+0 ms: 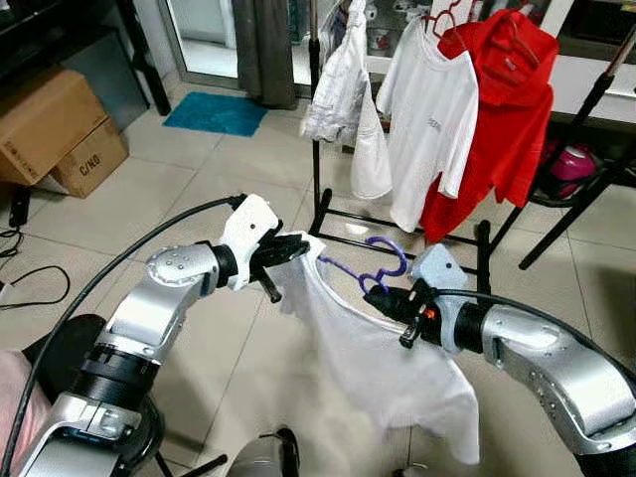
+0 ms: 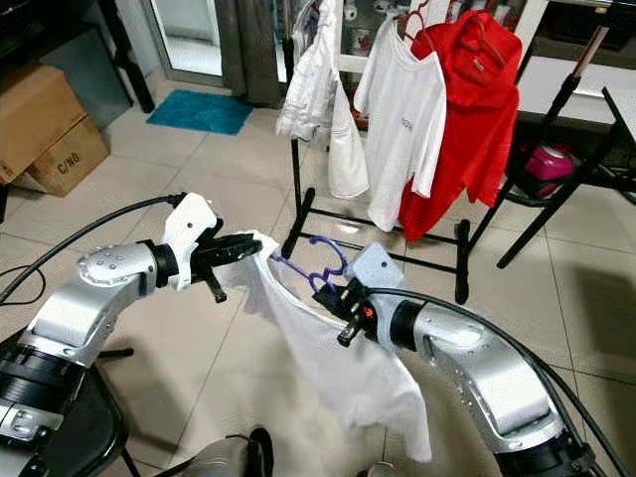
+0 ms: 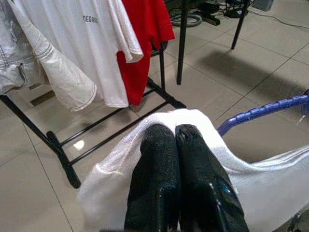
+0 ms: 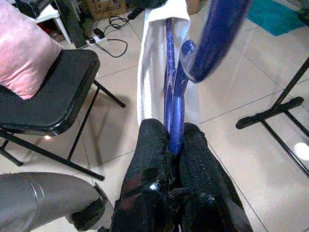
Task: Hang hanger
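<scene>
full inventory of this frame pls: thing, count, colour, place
hanger: 1, blue-purple, held between the grippers, inside the white garment's neck
white garment: 1, white, draped on the hanger, hanging toward the floor
clothes rack: 1, black, ahead of the robot
hung clothes: pale jacket, white T-shirt, red top, on the rack
mat: 1, teal, on the floor beyond the rack
cardboard boxes: 2, brown, far left
folding chair: 1, black, with a pink cushion
cables: black, on the floor at left
left gripper: shut on the garment's shoulder
right gripper: shut on the hanger
</scene>
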Available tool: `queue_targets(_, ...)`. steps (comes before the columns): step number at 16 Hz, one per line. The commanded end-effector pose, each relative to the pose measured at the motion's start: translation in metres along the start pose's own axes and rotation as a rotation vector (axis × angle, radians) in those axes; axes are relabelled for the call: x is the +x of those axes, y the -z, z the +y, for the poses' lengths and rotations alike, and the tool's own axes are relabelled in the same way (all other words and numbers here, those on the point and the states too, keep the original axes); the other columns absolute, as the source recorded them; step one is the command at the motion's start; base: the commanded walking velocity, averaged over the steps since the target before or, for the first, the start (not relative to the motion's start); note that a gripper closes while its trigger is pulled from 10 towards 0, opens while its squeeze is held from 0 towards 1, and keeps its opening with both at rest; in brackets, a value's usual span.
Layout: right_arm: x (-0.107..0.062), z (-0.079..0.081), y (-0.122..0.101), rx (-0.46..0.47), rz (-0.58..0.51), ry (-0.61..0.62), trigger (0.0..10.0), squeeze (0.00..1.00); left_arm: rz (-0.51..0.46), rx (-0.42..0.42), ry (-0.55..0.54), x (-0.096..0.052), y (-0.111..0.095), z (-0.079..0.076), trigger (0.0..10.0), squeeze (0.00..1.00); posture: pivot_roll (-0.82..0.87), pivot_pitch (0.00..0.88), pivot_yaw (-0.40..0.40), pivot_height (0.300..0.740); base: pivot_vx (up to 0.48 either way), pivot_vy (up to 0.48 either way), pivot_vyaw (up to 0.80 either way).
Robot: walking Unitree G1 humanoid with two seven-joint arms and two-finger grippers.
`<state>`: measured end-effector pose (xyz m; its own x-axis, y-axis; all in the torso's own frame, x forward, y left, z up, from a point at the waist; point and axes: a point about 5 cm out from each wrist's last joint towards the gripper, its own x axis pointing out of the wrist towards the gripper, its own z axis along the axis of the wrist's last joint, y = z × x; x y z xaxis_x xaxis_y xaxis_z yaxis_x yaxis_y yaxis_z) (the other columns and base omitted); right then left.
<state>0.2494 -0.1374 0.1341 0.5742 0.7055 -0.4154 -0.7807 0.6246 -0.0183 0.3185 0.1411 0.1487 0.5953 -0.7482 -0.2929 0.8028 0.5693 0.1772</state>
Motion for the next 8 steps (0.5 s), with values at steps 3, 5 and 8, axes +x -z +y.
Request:
queue_targets(3, -0.003, 0.000, -0.002, -0.018, -0.010, -0.001, 10.0, 0.00, -0.049, 0.038, 0.001, -0.011, -0.013, 0.004, 10.0, 0.00, -0.08, 0.078, 0.077, 0.740, 0.000, 0.000, 0.00)
queue_targets(5, -0.003, -0.002, -0.002, -0.017, -0.013, 0.007, 10.0, 0.00, -0.086, 0.023, 0.035, -0.014, -0.018, 0.001, 10.0, 1.00, -0.08, 0.077, 0.077, 0.740, 0.000, 0.000, 0.00)
queue_targets(8, -0.001, -0.003, -0.004, -0.014, -0.025, 0.025, 10.0, 0.00, -0.123, 0.007, 0.115, -0.016, -0.025, -0.006, 10.0, 1.00, -0.08, 0.075, 0.075, 0.740, 0.000, 0.000, 0.00)
